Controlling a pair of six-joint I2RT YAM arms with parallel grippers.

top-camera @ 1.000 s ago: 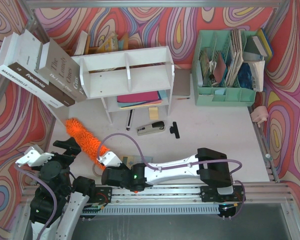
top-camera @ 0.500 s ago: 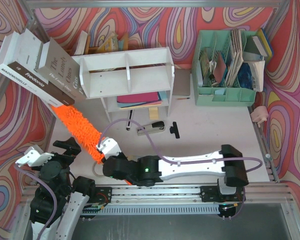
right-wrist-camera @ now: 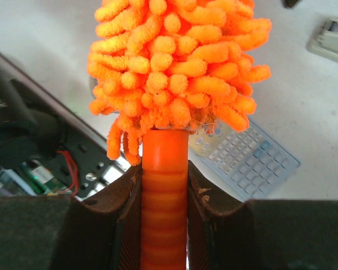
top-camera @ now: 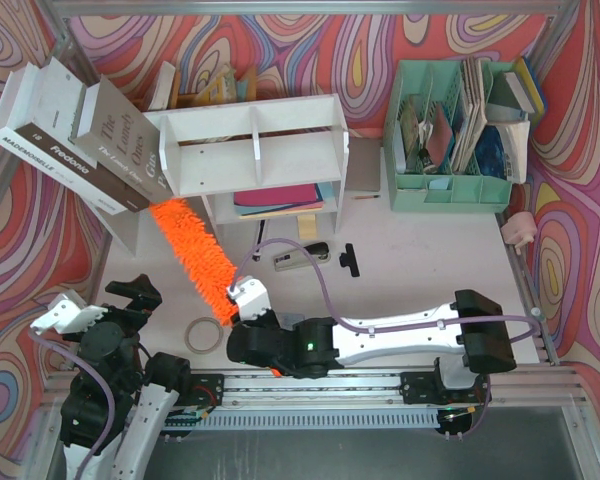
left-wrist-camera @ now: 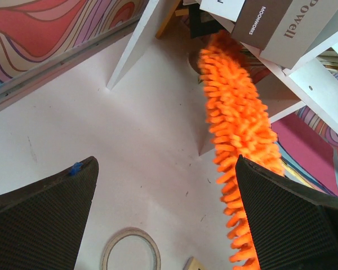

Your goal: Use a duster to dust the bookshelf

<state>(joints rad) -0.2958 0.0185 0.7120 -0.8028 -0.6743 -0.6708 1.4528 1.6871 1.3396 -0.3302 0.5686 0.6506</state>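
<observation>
Top external, duster (top-camera: 193,258) diagonal, tip toward bookshelf (top-camera: 280,150), handle in right gripper (top-camera: 238,312)

Top external: fixed high above the duster (top-camera: 195,262), facing down, distant, whole counter (top-camera: 430,270) in frame. Left wrist: low, left of the duster, facing it at close range. Right wrist: behind the duster's handle, facing along it, very close. All three views share the duster.

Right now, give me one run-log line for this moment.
right jaws: shut on duster handle | left jaws: open, empty | duster tip: at bookshelf left end, below leaning books
</observation>
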